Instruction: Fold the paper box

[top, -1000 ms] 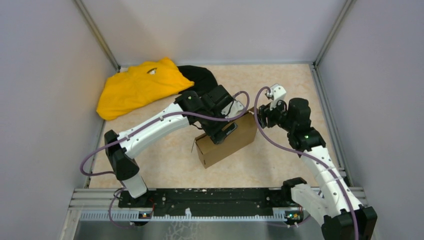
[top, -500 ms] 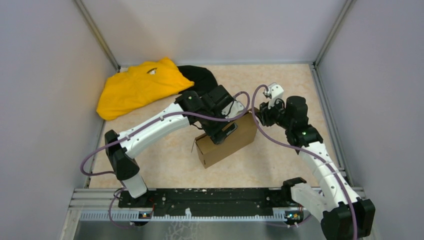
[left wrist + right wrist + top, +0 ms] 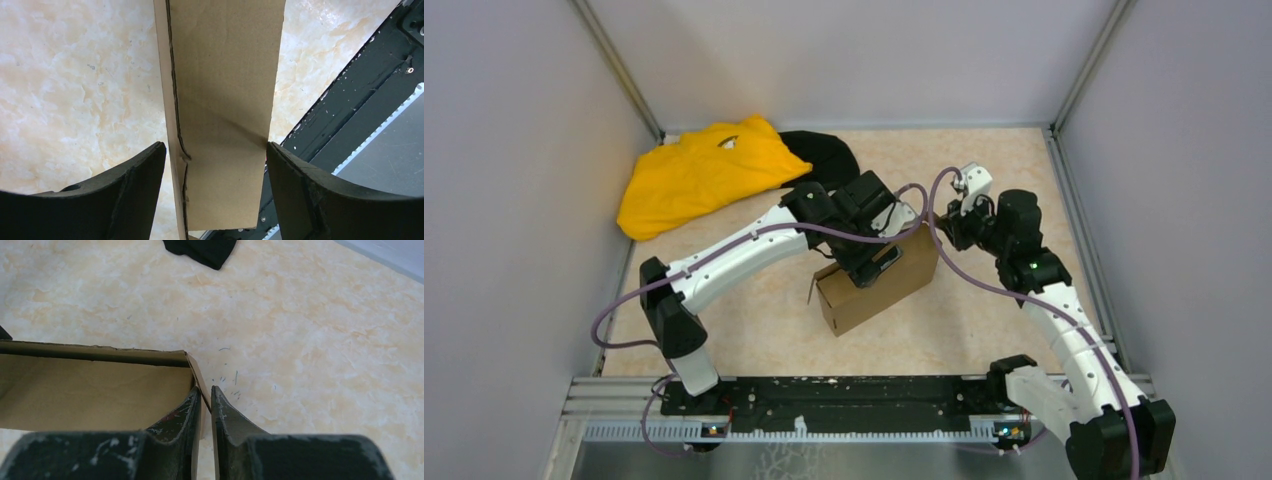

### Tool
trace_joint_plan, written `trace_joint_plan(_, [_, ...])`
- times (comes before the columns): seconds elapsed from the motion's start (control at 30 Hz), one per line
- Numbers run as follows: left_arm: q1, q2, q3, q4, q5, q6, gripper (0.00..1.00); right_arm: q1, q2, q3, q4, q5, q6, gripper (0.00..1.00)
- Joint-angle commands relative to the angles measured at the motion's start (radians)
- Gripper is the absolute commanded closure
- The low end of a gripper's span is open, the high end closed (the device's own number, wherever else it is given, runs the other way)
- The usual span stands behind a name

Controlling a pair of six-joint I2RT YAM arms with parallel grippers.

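Observation:
The paper box (image 3: pixel 894 285) is a deep brown cardboard box in the middle of the table. My left gripper (image 3: pixel 871 262) hangs over its near long side. In the left wrist view its jaws stand wide, with a cardboard panel (image 3: pixel 225 100) filling the gap and both fingertips (image 3: pixel 272 152) against its edges. My right gripper (image 3: pixel 932 225) is at the box's right end. The right wrist view shows that gripper (image 3: pixel 206 392) pinched on the thin end wall, one finger inside the box (image 3: pixel 100 385) and one outside.
A yellow cloth (image 3: pixel 699 175) and a black cloth (image 3: pixel 829 155) lie at the back left; the black cloth's corner (image 3: pixel 202 249) shows beyond the box. Grey walls enclose the table. The black base rail (image 3: pixel 844 395) runs along the near edge.
The right gripper's jaws have closed onto the box's end wall. The left arm has shifted slightly to the right, its jaws unchanged.

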Motion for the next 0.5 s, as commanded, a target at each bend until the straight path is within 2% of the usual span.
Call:
trace_joint_plan(0.0, [-0.006,0.028,0.032,0.019,-0.004,0.016,0.21,-0.002,-0.018,0.063,0.008,-0.029,0.015,0.89])
trace_joint_plan(0.47, [-0.003,0.045,0.036,0.048,-0.018,0.047,0.21,-0.002,-0.047,0.105,-0.095,0.013,0.094,1.00])
